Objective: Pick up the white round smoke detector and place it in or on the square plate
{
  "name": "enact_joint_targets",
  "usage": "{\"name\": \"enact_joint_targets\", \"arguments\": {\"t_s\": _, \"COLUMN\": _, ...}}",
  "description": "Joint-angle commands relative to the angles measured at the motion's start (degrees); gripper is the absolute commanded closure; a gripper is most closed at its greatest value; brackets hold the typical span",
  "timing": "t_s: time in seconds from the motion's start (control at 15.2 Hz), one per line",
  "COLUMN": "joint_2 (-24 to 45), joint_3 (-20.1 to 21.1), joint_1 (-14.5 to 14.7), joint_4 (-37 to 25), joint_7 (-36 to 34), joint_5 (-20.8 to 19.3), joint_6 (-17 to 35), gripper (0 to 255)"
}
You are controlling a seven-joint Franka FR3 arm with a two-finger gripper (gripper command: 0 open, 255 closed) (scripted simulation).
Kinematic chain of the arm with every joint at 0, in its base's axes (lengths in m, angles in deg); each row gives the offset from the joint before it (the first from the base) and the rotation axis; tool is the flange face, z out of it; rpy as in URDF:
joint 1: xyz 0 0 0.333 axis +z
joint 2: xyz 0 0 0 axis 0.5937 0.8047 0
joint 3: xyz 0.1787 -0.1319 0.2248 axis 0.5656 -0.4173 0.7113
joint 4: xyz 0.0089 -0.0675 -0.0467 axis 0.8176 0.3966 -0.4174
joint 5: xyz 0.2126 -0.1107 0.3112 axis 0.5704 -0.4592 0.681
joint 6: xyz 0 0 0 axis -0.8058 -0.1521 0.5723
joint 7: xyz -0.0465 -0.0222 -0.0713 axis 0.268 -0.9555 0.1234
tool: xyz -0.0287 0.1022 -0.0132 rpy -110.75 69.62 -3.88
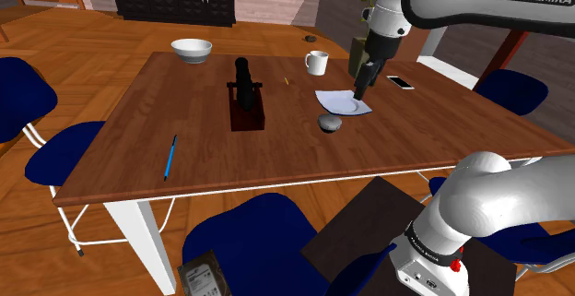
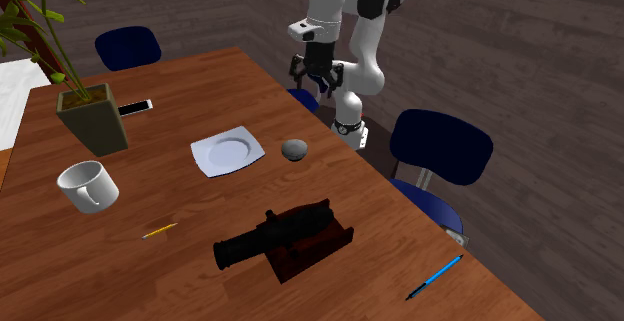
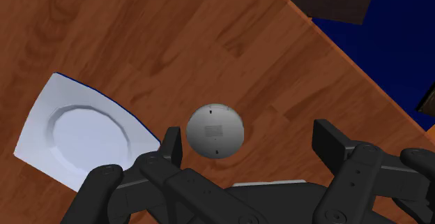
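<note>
The round grey-white smoke detector [image 1: 330, 124] [image 2: 294, 149] lies on the wooden table beside the square white plate [image 1: 343, 103] [image 2: 228, 152], a small gap between them. My black gripper [image 1: 362, 86] [image 2: 318, 77] hangs well above the table near both, open and empty. In the wrist view the smoke detector [image 3: 215, 130] shows far below, close to one finger [image 3: 171, 146] and off-centre in the gripper [image 3: 251, 142]. The plate [image 3: 84, 135] lies beyond that same finger.
A white mug [image 1: 317, 62], a phone [image 1: 400, 82], a white bowl [image 1: 192, 50], a dark cannon model on a stand [image 1: 246, 96] and a blue pen [image 1: 170, 156] share the table. A planter [image 2: 92, 117] stands near the mug. Blue chairs [image 2: 440, 149] ring the table.
</note>
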Motion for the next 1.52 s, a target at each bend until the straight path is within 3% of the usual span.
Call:
{"name": "enact_joint_targets", "arguments": {"t_s": 0.0, "joint_2": 0.0, "joint_3": 0.0, "joint_1": 0.0, "joint_4": 0.0, "joint_7": 0.0, "joint_5": 0.0, "joint_6": 0.0, "gripper": 0}}
{"name": "enact_joint_targets", "arguments": {"t_s": 0.92, "joint_2": 26.9, "joint_3": -3.4, "joint_1": -1.3, "joint_4": -1.0, "joint_7": 0.0, "joint_5": 2.8, "joint_6": 21.7, "gripper": 0}}
{"name": "enact_joint_targets", "arguments": {"t_s": 1.45, "joint_2": 30.1, "joint_3": -3.5, "joint_1": -1.3, "joint_4": 2.5, "joint_7": 0.0, "joint_5": 2.8, "joint_6": 28.3, "gripper": 0}}
